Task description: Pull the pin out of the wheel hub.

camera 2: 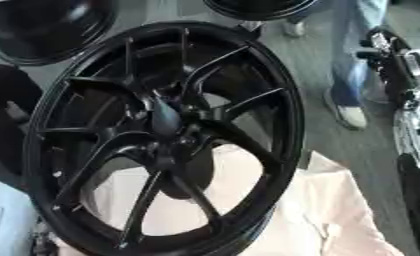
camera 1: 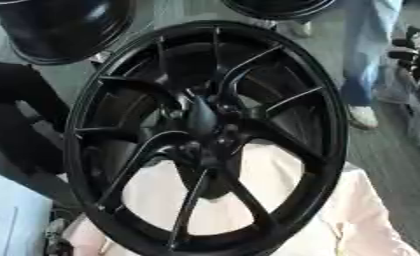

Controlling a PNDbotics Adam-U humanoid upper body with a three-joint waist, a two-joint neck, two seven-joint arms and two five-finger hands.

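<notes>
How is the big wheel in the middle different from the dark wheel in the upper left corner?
The big wheel faces the camera whole, showing its spokes and hub; the upper-left wheel is cut off by the picture's edge and shows only smooth barrel. The big wheel rests on pale cloth; the other stands behind it. Both are black.

The wheel (camera 1: 205, 135) stands centre, another wheel (camera 1: 60, 27) behind-left.

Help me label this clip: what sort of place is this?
Probably a workshop or wheel test area: a big black alloy wheel fills the view, more black wheels lie on the grey floor behind it, and pale cloth sits beneath.
</notes>
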